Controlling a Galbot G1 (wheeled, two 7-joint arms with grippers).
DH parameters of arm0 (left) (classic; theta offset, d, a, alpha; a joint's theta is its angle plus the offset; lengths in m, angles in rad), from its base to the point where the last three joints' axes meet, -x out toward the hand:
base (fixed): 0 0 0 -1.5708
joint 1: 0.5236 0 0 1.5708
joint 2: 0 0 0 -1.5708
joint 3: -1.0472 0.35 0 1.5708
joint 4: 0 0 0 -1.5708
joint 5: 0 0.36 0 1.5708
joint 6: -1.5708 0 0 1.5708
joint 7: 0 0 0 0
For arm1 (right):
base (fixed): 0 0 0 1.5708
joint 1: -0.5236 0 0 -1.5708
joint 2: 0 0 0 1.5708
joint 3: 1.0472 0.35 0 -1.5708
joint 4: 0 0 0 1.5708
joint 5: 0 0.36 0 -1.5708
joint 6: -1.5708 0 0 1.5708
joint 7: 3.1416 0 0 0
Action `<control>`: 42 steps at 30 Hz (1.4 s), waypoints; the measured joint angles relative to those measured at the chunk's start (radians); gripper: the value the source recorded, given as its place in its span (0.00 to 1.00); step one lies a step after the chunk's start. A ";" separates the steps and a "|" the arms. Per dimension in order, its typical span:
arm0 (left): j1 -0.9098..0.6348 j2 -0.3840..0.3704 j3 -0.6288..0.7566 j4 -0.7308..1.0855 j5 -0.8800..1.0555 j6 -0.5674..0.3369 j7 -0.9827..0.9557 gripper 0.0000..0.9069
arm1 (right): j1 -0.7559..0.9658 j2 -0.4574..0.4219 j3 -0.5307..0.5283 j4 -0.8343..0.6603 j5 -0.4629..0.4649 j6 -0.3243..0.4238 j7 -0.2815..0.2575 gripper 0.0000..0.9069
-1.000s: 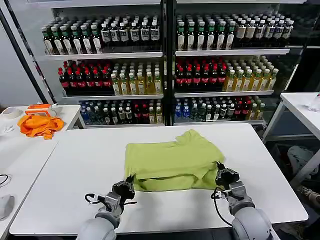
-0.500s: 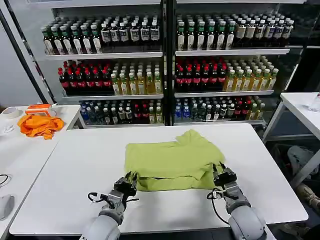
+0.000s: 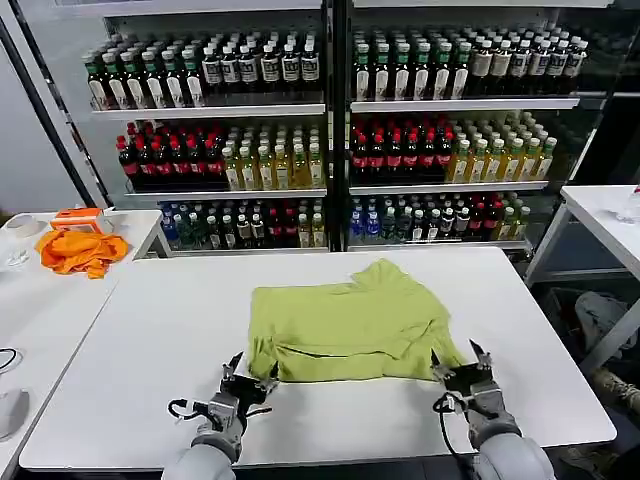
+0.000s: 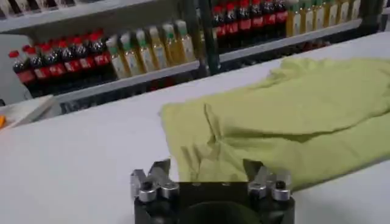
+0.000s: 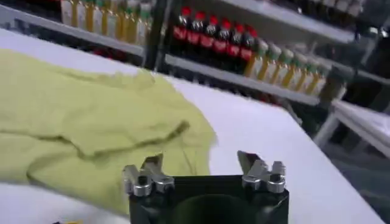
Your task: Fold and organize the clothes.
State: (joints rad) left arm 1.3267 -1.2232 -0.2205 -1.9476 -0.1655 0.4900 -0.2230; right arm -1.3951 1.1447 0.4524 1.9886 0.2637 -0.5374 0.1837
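Note:
The lime yellow-green clothes (image 3: pixel 345 325) lie folded into a rough rectangle in the middle of the white table (image 3: pixel 150 320), with a flap poking out at the far right. My left gripper (image 3: pixel 250 374) stands open just off the near left corner, holding nothing. At the near right corner my right gripper (image 3: pixel 461 356) is open too, just clear of the cloth. The left wrist view shows the clothes (image 4: pixel 286 122) beyond the open left gripper (image 4: pixel 207 170). From the right wrist, the clothes (image 5: pixel 91 122) lie beyond the open right gripper (image 5: pixel 201 164).
An orange cloth (image 3: pixel 80 250) lies on a side table (image 3: pixel 30 300) at the left. Shelves of bottles (image 3: pixel 330 130) stand behind the table. Another white table (image 3: pixel 605 215) is at the right. Bare tabletop surrounds the shirt.
Both grippers have let go of the shirt's near edge, opened and drawn back toward me. The near edge has settled flat on the table.

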 measured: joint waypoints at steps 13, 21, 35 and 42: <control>0.007 0.003 0.002 0.024 -0.009 -0.028 0.003 0.02 | -0.012 0.002 0.000 -0.015 0.066 -0.007 0.000 0.00; 0.024 0.001 0.001 0.021 -0.009 -0.037 0.008 0.02 | -0.038 0.004 0.011 0.002 0.072 -0.010 -0.001 0.00; 0.163 0.000 -0.026 -0.095 0.017 -0.039 0.009 0.02 | -0.192 0.021 0.038 0.121 0.038 -0.007 -0.002 0.00; 0.274 0.019 -0.045 -0.181 0.035 -0.041 0.007 0.02 | -0.314 0.015 0.063 0.203 0.020 -0.006 -0.001 0.00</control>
State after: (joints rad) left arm 1.6006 -1.2043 -0.2653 -2.1289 -0.1302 0.4486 -0.2161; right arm -1.7087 1.1599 0.5153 2.1918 0.2842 -0.5434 0.1824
